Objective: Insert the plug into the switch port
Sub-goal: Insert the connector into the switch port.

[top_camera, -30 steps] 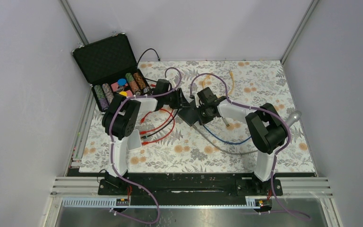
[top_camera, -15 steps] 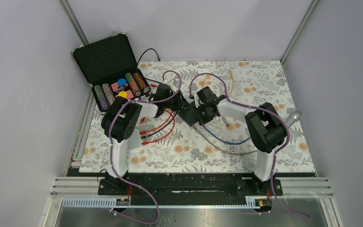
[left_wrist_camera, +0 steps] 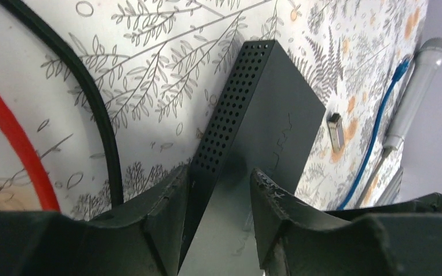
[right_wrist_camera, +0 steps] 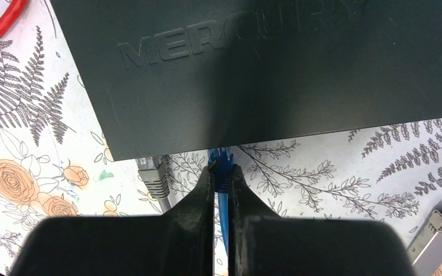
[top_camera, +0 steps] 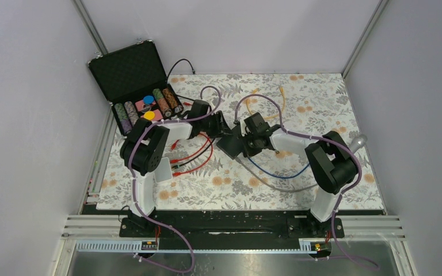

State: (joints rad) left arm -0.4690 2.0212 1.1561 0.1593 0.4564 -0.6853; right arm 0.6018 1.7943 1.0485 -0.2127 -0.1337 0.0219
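The black switch (top_camera: 229, 142) (right_wrist_camera: 253, 69) lies flat mid-table. My right gripper (right_wrist_camera: 223, 172) (top_camera: 243, 144) is shut on the blue plug (right_wrist_camera: 221, 161), whose tip meets the switch's near edge. The port itself is hidden under that edge. A grey plug (right_wrist_camera: 152, 172) sits in the edge just to the left. My left gripper (left_wrist_camera: 218, 178) (top_camera: 221, 123) stands open astride the switch's far corner. Its left finger (left_wrist_camera: 167, 201) lies along the perforated side (left_wrist_camera: 230, 109), and its right finger (left_wrist_camera: 276, 201) is over the top face.
An open case of poker chips (top_camera: 141, 92) stands at the back left. Red and black leads (top_camera: 193, 154) lie left of the switch. The blue cable (top_camera: 276, 172) and grey cable (top_camera: 279, 185) trail right. A silver microphone (top_camera: 357, 141) and a small metal module (right_wrist_camera: 437, 236) lie to the right.
My right arm has carried the blue plug a little nearer, up to the switch's edge. The left gripper's jaws have widened a little at the switch's far corner.
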